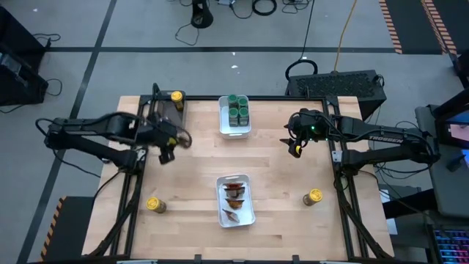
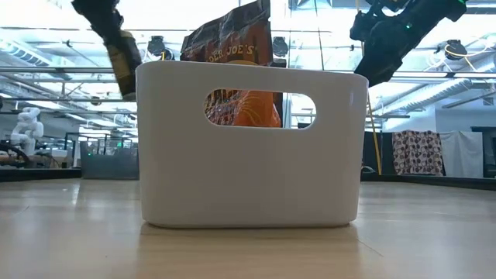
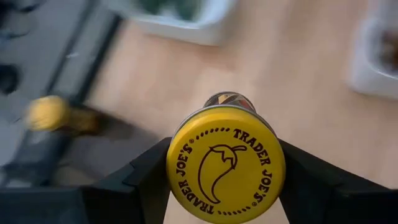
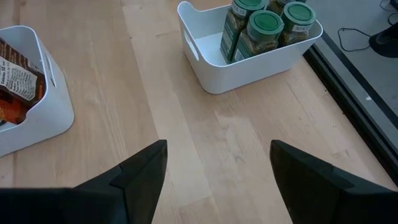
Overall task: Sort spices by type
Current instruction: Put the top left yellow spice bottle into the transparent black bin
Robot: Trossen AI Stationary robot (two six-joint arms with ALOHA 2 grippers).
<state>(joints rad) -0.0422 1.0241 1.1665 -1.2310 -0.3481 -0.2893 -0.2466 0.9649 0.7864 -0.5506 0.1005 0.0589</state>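
My left gripper hangs above the table's left half, shut on a yellow-lidded jar, which shows dark and tilted high up in the low view. A second yellow-lidded jar stands on the dark tray at the far left. Two more yellow-lidded jars stand on the table, near left and near right. Green-lidded jars stand in the far white bin. Brown-orange packets lie in the near white bin. My right gripper waits open over bare wood, right of the far bin. My left gripper pinches the jar between its two fingers, at two opposite sides of the yellow lid. The lid faces back toward the wrist and the jar's body points away along the fingers. The jar is lifted clear of the table and tilted.
The near bin fills the middle of the low view, a packet sticking up out of it. Bare wood lies between the two bins and along both sides. A black box sits behind the table's far right edge.
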